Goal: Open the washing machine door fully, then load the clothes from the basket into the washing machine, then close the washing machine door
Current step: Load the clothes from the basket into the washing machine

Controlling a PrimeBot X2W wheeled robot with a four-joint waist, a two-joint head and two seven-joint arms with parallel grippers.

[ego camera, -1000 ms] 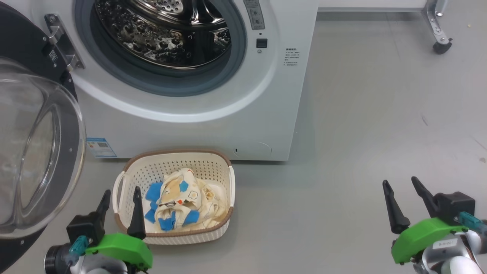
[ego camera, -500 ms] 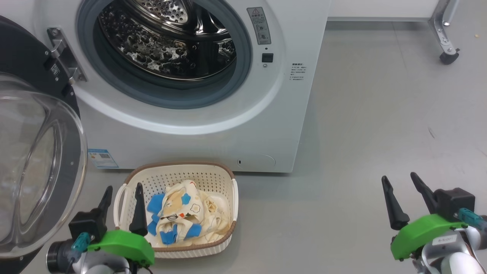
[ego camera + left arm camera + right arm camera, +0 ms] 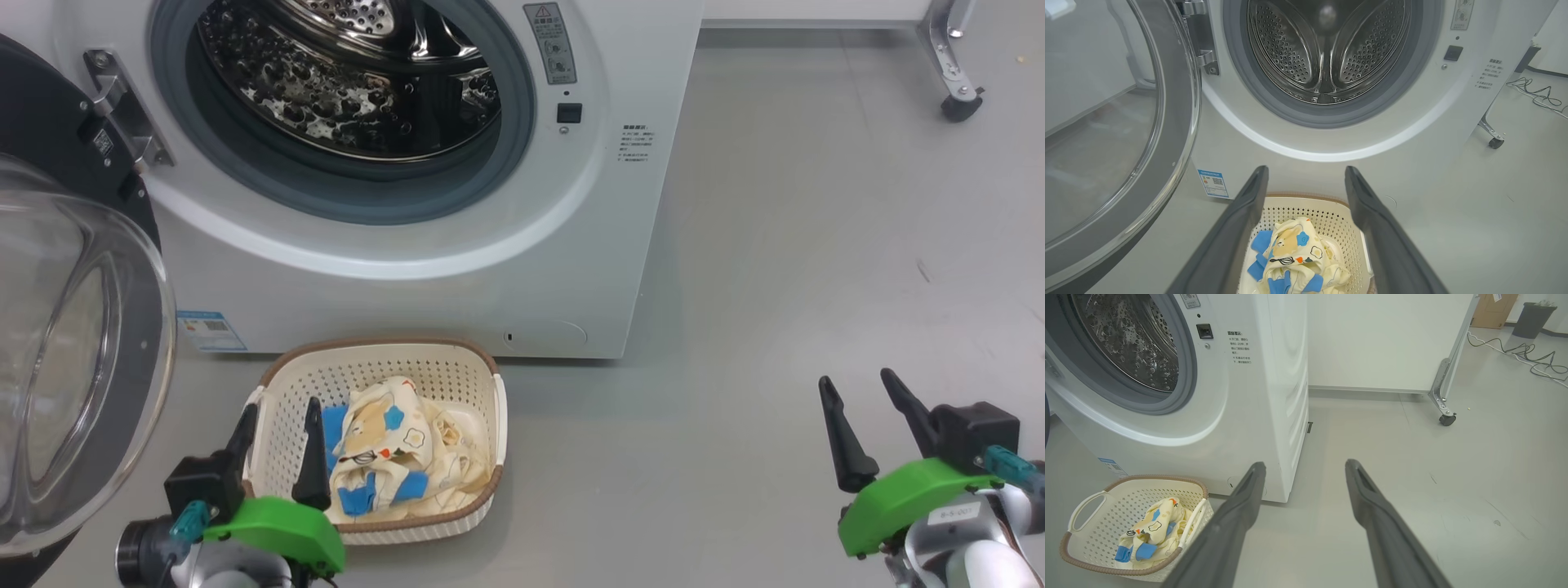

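Note:
The white washing machine (image 3: 408,278) stands with its steel drum (image 3: 343,90) exposed. The washing machine door (image 3: 73,351), black-rimmed with a clear glass bowl, is swung wide to the left. On the floor in front sits the cream basket (image 3: 380,346) holding the yellow-and-blue clothes (image 3: 392,457). My left gripper (image 3: 281,407) is open at the basket's left handle, above and apart from the fabric. In the left wrist view the left gripper (image 3: 1306,169) frames the clothes (image 3: 1294,253) and the basket (image 3: 1337,216). My right gripper (image 3: 856,379) hangs open over bare floor far right.
A metal frame leg on a caster (image 3: 962,104) stands at the back right, also seen as the caster (image 3: 1447,419) in the right wrist view. Cables (image 3: 1531,359) lie on the floor beyond it. Grey floor (image 3: 775,286) stretches to the machine's right.
The head camera has shifted a little. My left gripper has edged right, closer over the basket's left side. The right gripper has held still.

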